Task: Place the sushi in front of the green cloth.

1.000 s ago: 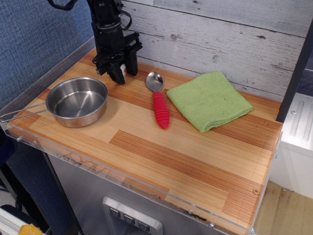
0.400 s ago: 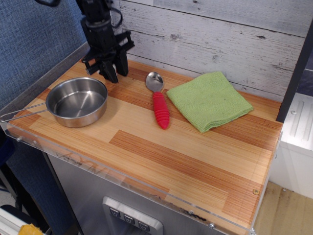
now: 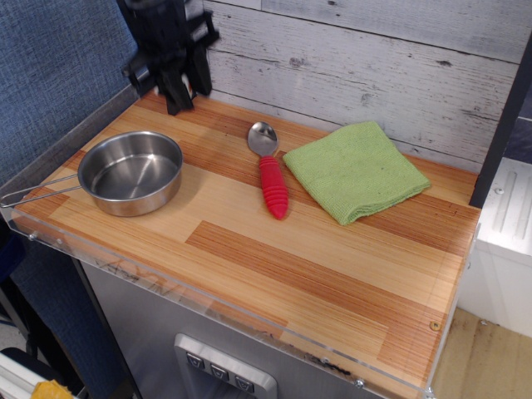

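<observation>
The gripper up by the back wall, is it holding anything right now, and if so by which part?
Yes, the sushi, but by which part cannot be told. The gripper hangs above the table's back left corner, its dark fingers blurred and close together, and only a sliver of the sushi shows between them.

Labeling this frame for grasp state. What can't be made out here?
- Sushi: held in the gripper, only a sliver visible; by which part it is held cannot be told, since the dark fingers are motion-blurred.
- Finger opening: blurred, so how wide is unclear.
- Arm above the gripper: cut off by the top edge.
- Pan handle tip: cut off at the left edge.
- Table under the green cloth: hidden by the cloth.
</observation>
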